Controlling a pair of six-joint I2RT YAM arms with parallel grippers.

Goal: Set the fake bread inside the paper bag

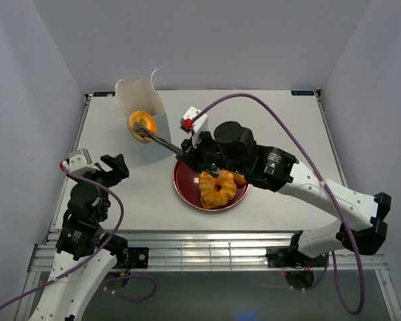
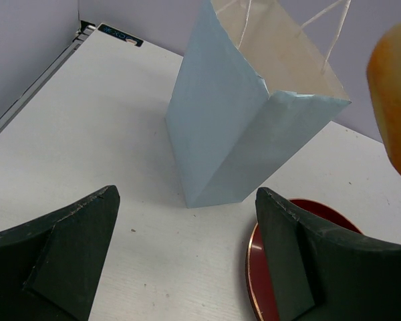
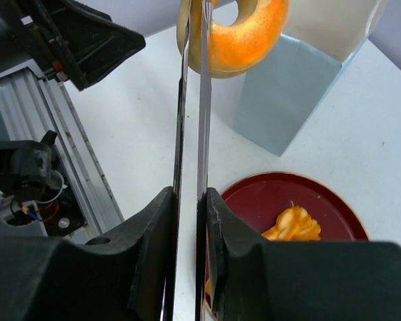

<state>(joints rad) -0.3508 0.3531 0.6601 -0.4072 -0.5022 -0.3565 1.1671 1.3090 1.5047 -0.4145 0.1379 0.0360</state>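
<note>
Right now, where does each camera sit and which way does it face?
Top external: above, behind the robot, looking down on the table; both arms show.
Left wrist: faces the paper bag; the open left gripper frames it.
Right wrist: looks along tongs clamped in the right gripper to the ring donut.
Wrist views share paper bag and red plate.

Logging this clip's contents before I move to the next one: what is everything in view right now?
paper bag: one, pale blue with a white inside, standing open at the back left of the table.
ring donut: one, golden-orange, gripped in the tong tips beside the bag, not inside it.
tongs: one pair, silver, held by the right gripper.
plate: one, dark red, mid-table.
pastries: at least two, orange, on the plate, partly hidden by the right arm.
table: one, white.
left gripper: open, empty, facing the bag.
right gripper: shut on the tongs.
</note>
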